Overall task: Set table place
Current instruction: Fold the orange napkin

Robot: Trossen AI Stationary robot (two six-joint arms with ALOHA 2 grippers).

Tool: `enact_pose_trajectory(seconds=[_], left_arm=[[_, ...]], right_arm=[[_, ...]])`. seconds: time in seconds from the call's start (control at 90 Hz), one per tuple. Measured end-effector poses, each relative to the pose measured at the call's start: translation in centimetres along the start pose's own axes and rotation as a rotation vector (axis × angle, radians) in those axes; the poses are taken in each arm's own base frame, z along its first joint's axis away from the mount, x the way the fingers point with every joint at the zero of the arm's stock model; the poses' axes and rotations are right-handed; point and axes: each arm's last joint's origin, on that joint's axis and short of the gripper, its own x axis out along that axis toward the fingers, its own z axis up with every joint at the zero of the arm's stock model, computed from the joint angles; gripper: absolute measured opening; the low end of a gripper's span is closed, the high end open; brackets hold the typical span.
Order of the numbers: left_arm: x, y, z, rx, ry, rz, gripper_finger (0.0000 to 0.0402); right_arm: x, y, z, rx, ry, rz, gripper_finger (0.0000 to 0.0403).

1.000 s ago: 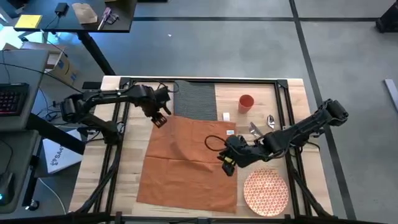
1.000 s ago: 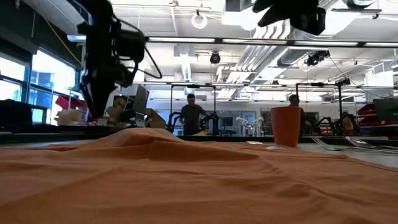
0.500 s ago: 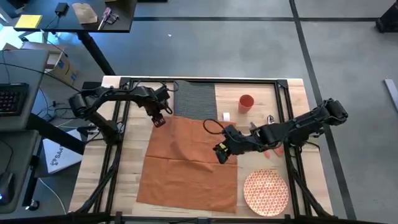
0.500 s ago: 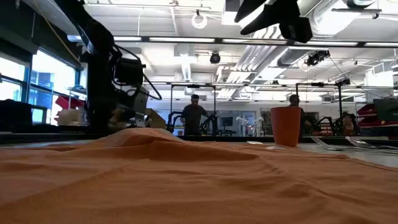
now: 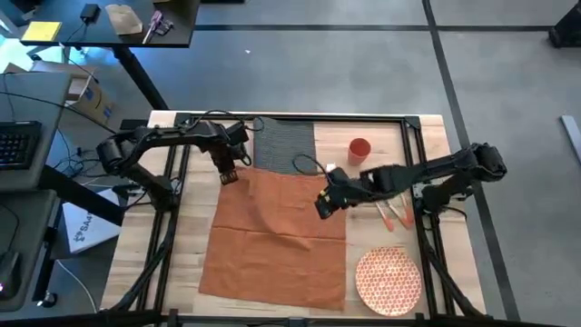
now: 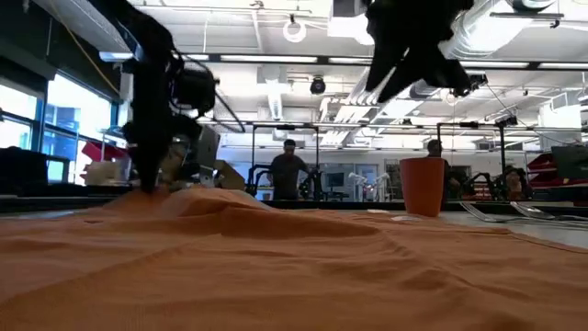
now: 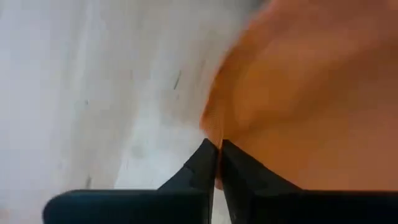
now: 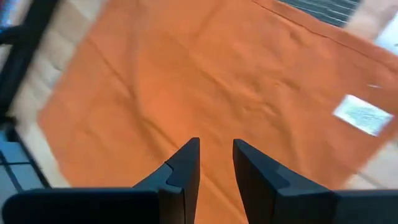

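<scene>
1 napkin (image 5: pixel 277 232), 1 plate (image 5: pixel 388 281), 1 cup (image 5: pixel 359 151), 1 placemat (image 5: pixel 283 145).

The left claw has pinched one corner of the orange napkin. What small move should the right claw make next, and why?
Probably lower the right claw onto the napkin's far right corner and close. Its fingers are apart above the cloth, holding nothing, while the left claw is shut on the far left corner. The napkin lies spread wide over the table and overlaps the placemat, so folding it likely needs two grips.

On my bench (image 5: pixel 182 272) lie the orange napkin (image 5: pixel 277 236) at centre frame, the grey placemat (image 5: pixel 283 145) above it, the red cup (image 5: pixel 359 150) upper right, utensils (image 5: pixel 392 213) right, the plate (image 5: pixel 388 281) lower right.
</scene>
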Motion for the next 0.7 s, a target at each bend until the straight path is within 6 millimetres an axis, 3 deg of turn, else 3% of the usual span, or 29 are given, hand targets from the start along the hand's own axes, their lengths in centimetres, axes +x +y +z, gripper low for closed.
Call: enact_pose_trajectory(seconds=[0.178, 0.356, 0.578, 0.7], left_arm=[[-4.1, -2.4, -1.2, 0.055, -0.132, -0.010, 0.0001], [-7.0, -5.5, -2.7, 0.157, -0.277, -0.132, 0.0000], [-8.3, -9.3, -4.2, 0.348, -0.325, -0.340, 0.0000], [-8.2, -10.6, -4.5, 0.373, -0.299, -0.359, 0.0000]], right_arm=[[1.4, -2.7, 3.7, -0.071, 0.067, -0.004, 0.0079], [3.9, -5.4, 6.0, -0.149, 0.177, -0.006, 0.0097], [7.4, -7.4, 6.7, -0.246, 0.286, -0.040, 0.0165], [8.7, -7.9, 6.6, -0.339, 0.314, -0.070, 0.0193]])
